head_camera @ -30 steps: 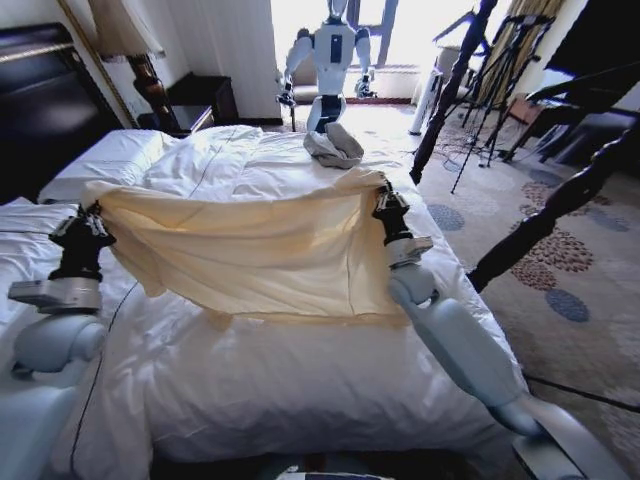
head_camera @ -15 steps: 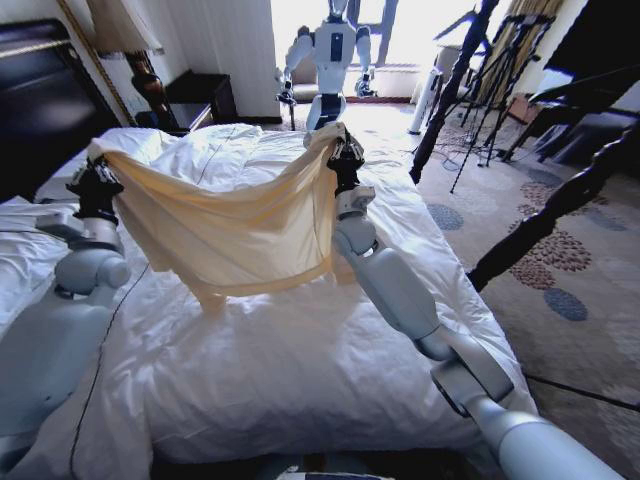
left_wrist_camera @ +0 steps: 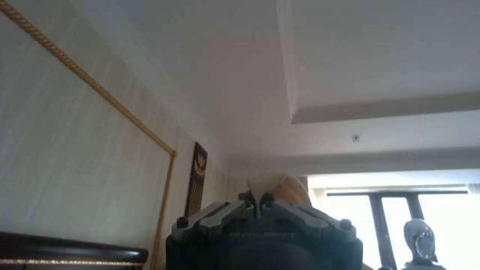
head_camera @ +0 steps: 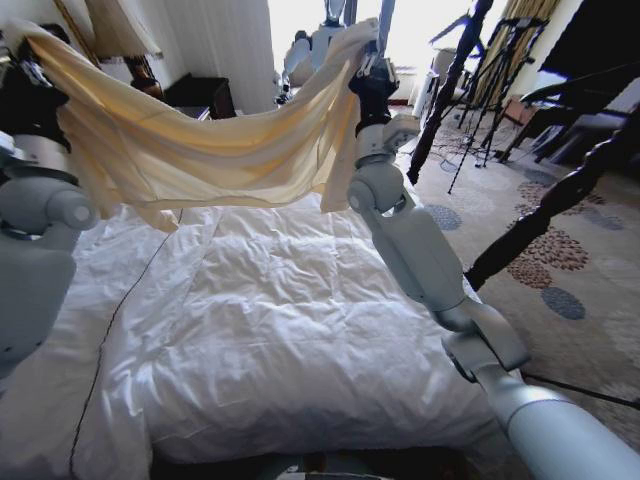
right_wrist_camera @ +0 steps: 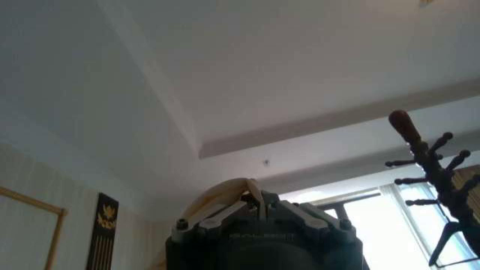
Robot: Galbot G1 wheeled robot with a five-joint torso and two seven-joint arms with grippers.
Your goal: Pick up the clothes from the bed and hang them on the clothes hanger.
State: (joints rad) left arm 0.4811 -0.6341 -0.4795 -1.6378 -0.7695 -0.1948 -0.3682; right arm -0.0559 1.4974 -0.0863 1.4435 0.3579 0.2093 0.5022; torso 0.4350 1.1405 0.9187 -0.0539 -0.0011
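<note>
The clothes (head_camera: 200,140), a pale cream-yellow top, hang stretched and sagging high above the bed (head_camera: 290,330). My left gripper (head_camera: 22,50) is shut on one end at the upper left. At the upper middle, my right gripper (head_camera: 368,55) is shut on the other end. The fabric's lower edge hangs clear of the white duvet. A fold of the clothes (left_wrist_camera: 268,185) sticks out of the left gripper (left_wrist_camera: 259,201), and a cream fold (right_wrist_camera: 221,194) out of the right gripper (right_wrist_camera: 255,201). What looks like the clothes hanger (right_wrist_camera: 452,242), thin and black, hangs beside a peg stand (right_wrist_camera: 424,154).
Dark twisted coat-stand posts (head_camera: 545,210) rise to the right of the bed, with tripods (head_camera: 490,90) on the patterned carpet behind. A lamp (head_camera: 125,40) and dark nightstand (head_camera: 205,95) stand at the back left. Another robot (head_camera: 305,50) stands by the bright window.
Both arms have swung up and forward, lifting the clothes from low over the duvet to high above the bed. The fabric now hides the far end of the bed.
</note>
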